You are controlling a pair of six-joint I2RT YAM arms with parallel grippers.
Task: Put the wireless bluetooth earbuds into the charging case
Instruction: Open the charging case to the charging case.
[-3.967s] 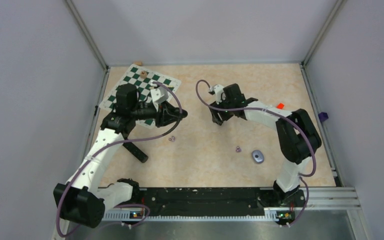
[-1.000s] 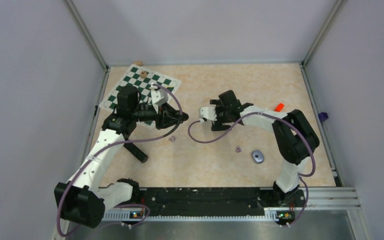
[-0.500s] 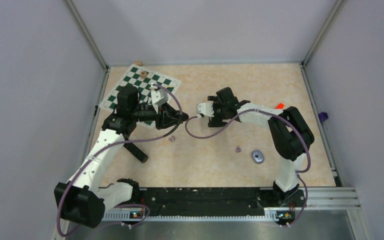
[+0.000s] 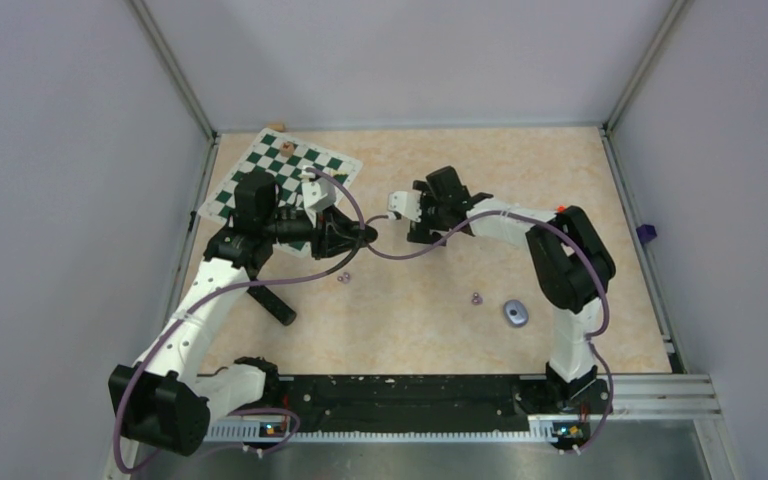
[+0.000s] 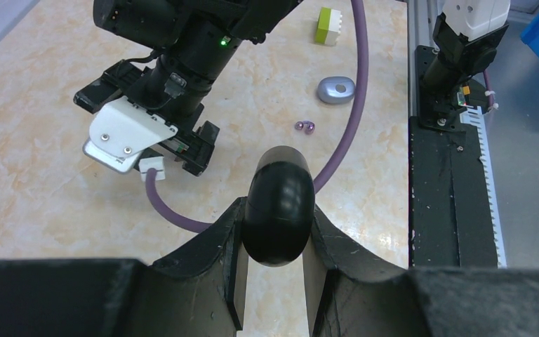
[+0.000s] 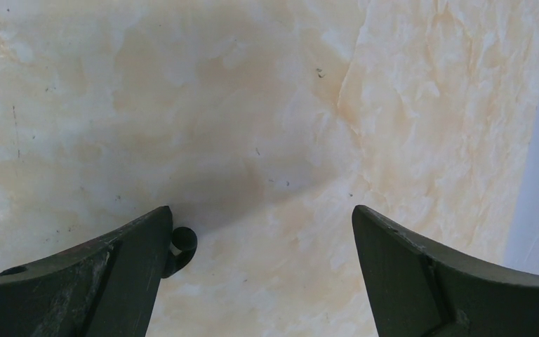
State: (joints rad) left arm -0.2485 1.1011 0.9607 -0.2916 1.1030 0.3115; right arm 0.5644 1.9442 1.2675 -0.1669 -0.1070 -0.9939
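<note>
**Worktop holdings: earbud cases and loose buds**

- Worktop (image 4: 430, 330): beige marbled surface, walled on three sides.
- Chess mat (image 4: 260, 165): green and white, lying at the far left corner, partly under the left arm.
- Left pincer (image 5: 275, 210): near the middle of the worktop, clamped on the black case (image 5: 278, 186), a glossy oval held between both fingers and raised off the surface.
- Right pincer (image 6: 261, 217): just right of the left one, fingers spread wide, a small black thing on the worktop beside one of them.
- Grey-blue case (image 4: 516, 312): closed oval, resting at the near right, well apart from both pincers.
- Purple earbuds (image 4: 476, 297): two tiny buds touching each other, loose on the worktop just left of the grey-blue case.
- Second bud cluster (image 4: 343, 277): tiny, loose on the worktop just nearer than the left pincer; purple.
</note>
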